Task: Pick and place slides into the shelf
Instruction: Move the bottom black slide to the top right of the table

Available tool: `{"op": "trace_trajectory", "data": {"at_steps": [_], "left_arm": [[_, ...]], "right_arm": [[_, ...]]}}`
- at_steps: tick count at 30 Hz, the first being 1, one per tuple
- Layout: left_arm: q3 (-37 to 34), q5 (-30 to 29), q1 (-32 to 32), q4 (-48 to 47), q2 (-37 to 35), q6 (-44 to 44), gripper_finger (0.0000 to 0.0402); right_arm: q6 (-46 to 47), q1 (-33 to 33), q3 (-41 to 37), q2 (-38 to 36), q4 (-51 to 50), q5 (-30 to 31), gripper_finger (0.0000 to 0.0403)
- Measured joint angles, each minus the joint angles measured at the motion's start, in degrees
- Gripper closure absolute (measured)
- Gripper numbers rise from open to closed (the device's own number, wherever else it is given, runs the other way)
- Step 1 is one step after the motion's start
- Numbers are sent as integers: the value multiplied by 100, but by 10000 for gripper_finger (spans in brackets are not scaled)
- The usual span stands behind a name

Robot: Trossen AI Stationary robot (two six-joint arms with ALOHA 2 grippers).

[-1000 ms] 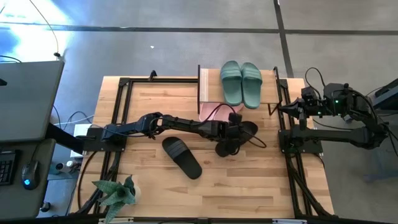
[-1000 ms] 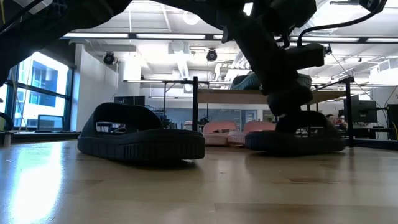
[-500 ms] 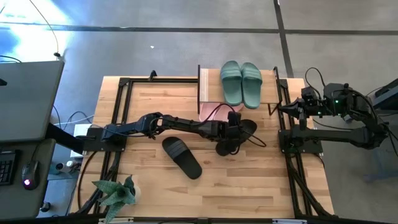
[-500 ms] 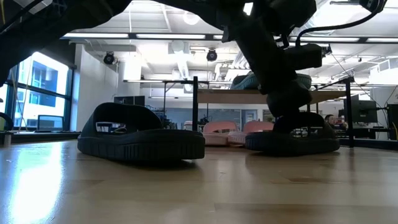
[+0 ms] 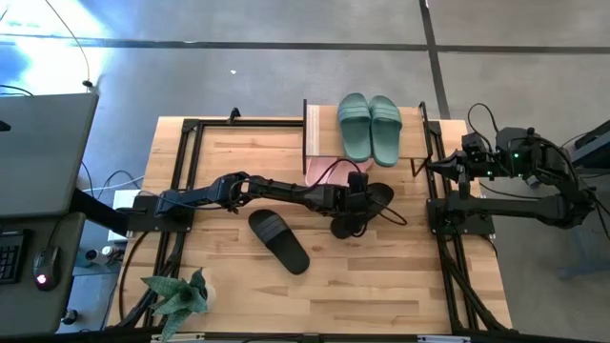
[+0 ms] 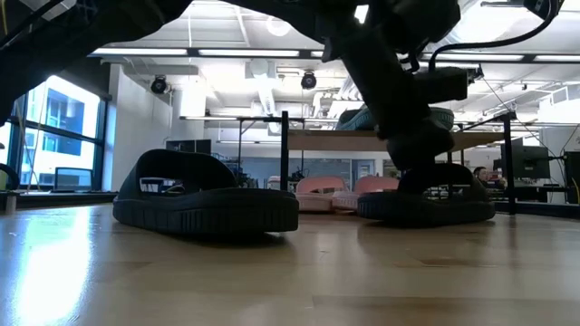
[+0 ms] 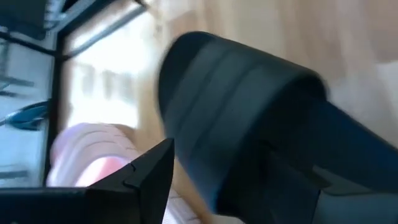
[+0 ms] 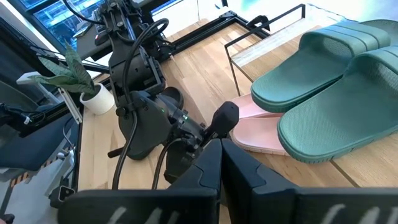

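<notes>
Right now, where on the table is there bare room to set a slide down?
Bare wood lies between the shelf and the table's left frame rail, and along the front edge right of the potted plant. It is crowded below the shelf, where the left end effector sits at a black slide.

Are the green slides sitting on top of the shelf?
Yes, both green slides lie side by side on the top board of the shelf, seen from above.
</notes>
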Motion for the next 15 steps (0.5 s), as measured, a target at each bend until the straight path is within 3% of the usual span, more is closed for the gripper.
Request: {"op": "trace_trajectory", "data": {"at_steps": [4, 15], "left_arm": [[-1, 397, -2, -191, -2, 2, 179], [-1, 440, -2, -451, -97, -12, 175]], "right_arm": [[0, 0, 0, 0, 2, 0, 401], [0, 0, 2, 0, 0, -2, 401]]}}
